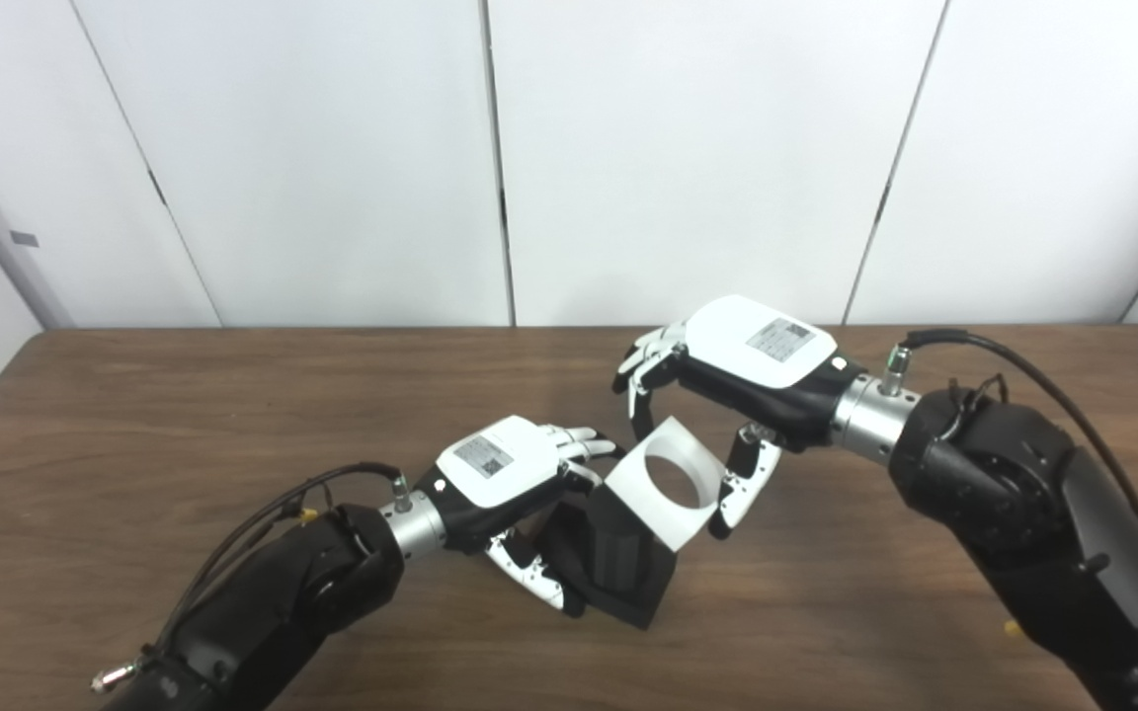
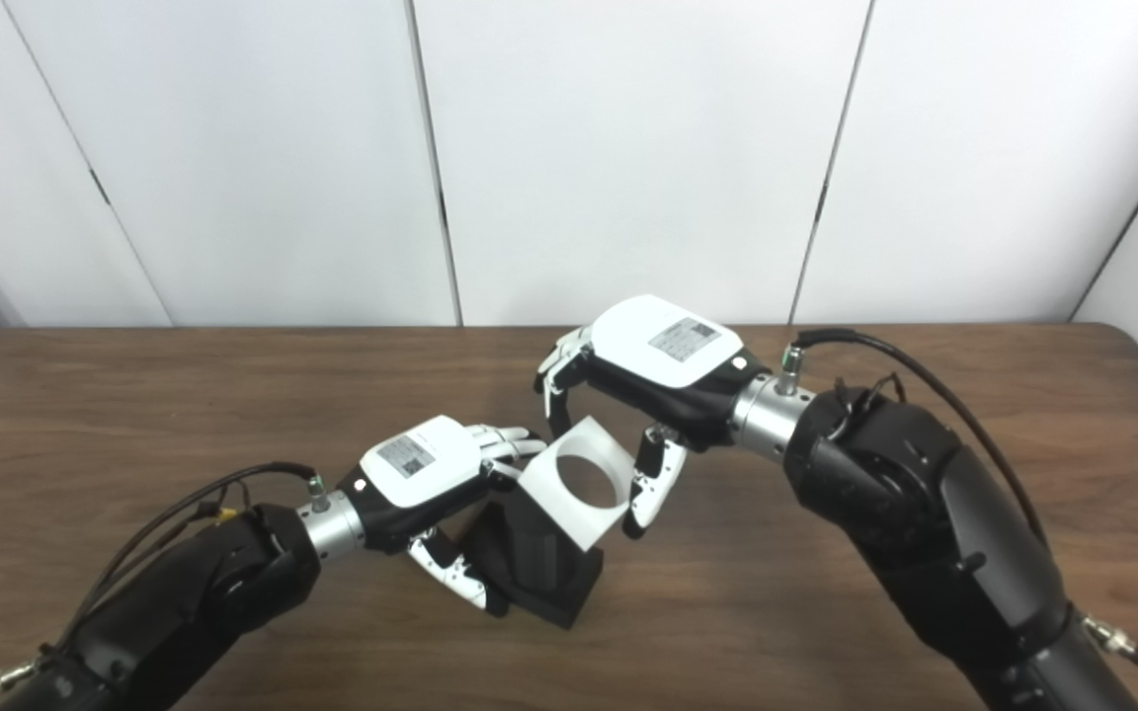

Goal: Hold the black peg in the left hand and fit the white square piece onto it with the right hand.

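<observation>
While the left hand (image 1: 505, 474) clamps the black peg (image 1: 618, 563) from its left side, fingers above and thumb below, the right hand (image 1: 727, 395) grips the white square piece (image 1: 663, 484) between its fingers (image 1: 640, 380) on the far edge and its thumb (image 1: 742, 489) on the near right edge. The white piece sits tilted at the upper end of the peg, its round hole facing up and toward the cameras; whether the peg's tip has entered the hole cannot be told, since the piece hides it. The peg's lower block appears to rest on, or just above, the wooden surface (image 1: 233, 415).

To do this step well, the robot should probably bring the hole's axis in line with the peg's length before pushing, since a tilted piece is likely to jam at the rim. The right hand would do best to press along that axis with a light, even grip, and the left should hold firm so the peg does not turn or slip. The left fingers lie close to the piece's edge, so they may be pinched as it slides down.

By count: one black peg, one white square piece with one round hole, two hands, one surface.
</observation>
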